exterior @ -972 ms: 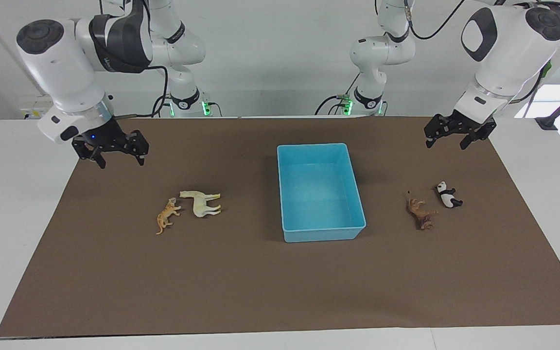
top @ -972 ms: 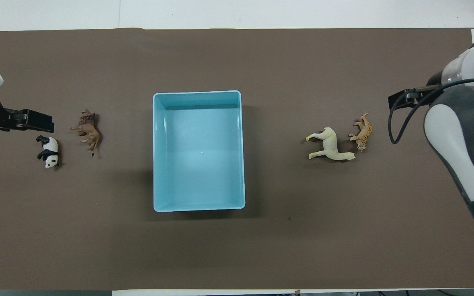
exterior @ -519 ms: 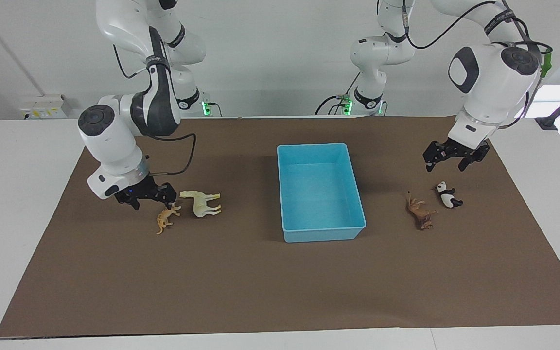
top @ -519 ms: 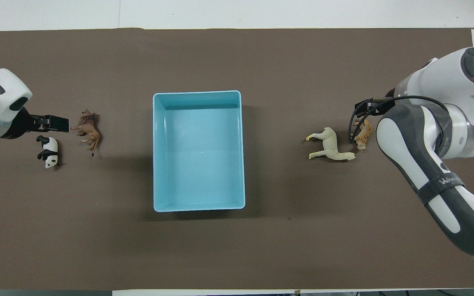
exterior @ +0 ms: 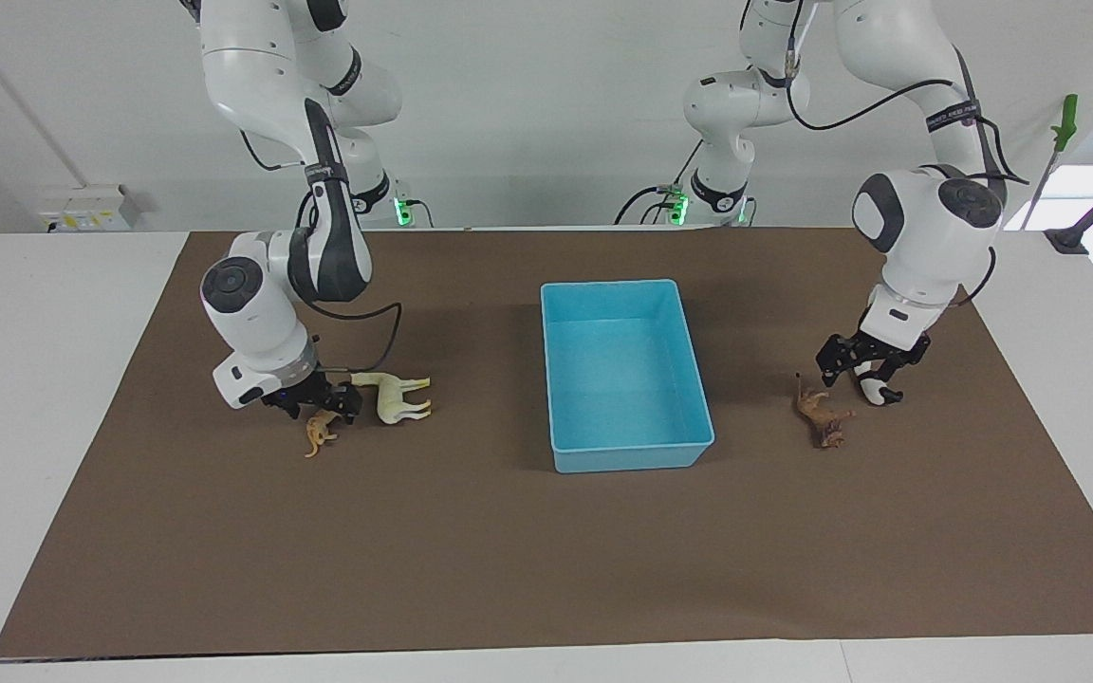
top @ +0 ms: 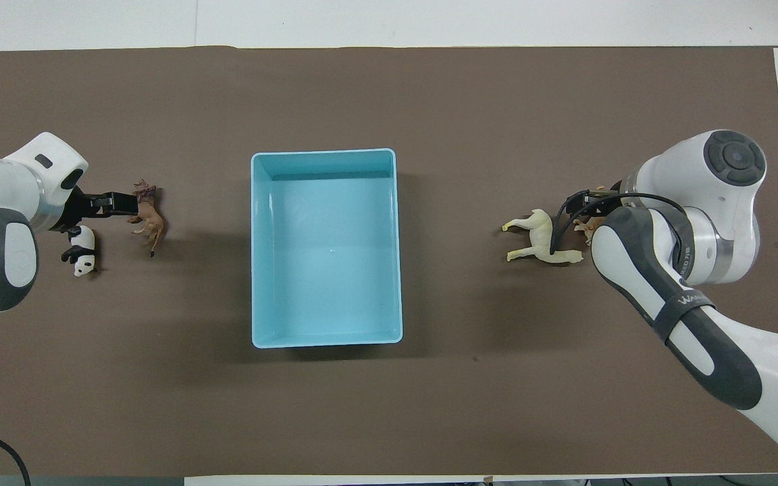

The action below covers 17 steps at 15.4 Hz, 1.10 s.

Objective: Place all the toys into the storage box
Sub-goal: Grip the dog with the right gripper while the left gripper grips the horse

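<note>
The light blue storage box (exterior: 556,455) (top: 257,250) stands empty mid-table. The orange tiger (exterior: 319,433) and the cream-yellow horse (exterior: 397,396) (top: 541,237) lie toward the right arm's end. My right gripper (exterior: 315,402) (top: 581,210) is open, low over the tiger's middle. In the overhead view the arm hides most of the tiger (top: 591,227). The brown lion (exterior: 822,415) (top: 148,217) and the black-and-white panda (exterior: 876,392) (top: 81,247) lie toward the left arm's end. My left gripper (exterior: 854,370) (top: 101,209) is open, coming down toward the lion, beside the panda.
A brown mat (exterior: 509,550) covers the table top; white table shows around it. The mat between the box and each pair of toys is bare, as is the strip farthest from the robots.
Both arms have come down from high over the table's ends. The right gripper dropped onto the tiger; the left gripper dropped toward the lion. No toy has moved.
</note>
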Motion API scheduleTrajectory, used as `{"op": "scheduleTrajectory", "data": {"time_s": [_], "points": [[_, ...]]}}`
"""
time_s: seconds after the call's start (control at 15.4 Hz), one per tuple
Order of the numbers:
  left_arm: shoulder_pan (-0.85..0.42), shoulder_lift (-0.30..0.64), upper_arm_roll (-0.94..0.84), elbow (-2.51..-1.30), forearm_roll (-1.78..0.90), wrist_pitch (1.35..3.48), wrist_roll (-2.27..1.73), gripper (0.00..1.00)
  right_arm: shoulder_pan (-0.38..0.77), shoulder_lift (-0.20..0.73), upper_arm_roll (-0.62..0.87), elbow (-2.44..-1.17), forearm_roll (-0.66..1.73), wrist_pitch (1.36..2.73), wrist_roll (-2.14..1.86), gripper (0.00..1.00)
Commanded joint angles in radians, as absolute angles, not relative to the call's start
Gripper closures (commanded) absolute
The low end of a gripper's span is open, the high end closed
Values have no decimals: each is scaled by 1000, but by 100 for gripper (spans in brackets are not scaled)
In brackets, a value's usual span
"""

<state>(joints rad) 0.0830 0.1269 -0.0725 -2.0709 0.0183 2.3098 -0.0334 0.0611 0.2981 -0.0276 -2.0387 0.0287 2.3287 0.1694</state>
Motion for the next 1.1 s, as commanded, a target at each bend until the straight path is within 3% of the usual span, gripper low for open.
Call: {"op": "scheduleTrajectory", "data": {"time_s": [0.0, 0.13, 0.52, 0.71, 1.04], "points": [[72, 121, -71, -2135, 34, 2400, -80, 0, 49, 276, -23, -2075, 44, 2355, 178, 8], [74, 133, -71, -2173, 34, 2479, -80, 0, 46, 276, -25, -2075, 44, 2355, 179, 26], [74, 192, -69, -2177, 34, 2528, -90, 0, 44, 279, -25, -2066, 109, 2356, 181, 100], [72, 238, -69, -2175, 34, 2560, -107, 0, 44, 272, -25, -2007, 109, 2314, 181, 100], [72, 245, -69, -2177, 34, 2568, -127, 0, 98, 256, -23, -1766, 109, 2047, 225, 100]]}}
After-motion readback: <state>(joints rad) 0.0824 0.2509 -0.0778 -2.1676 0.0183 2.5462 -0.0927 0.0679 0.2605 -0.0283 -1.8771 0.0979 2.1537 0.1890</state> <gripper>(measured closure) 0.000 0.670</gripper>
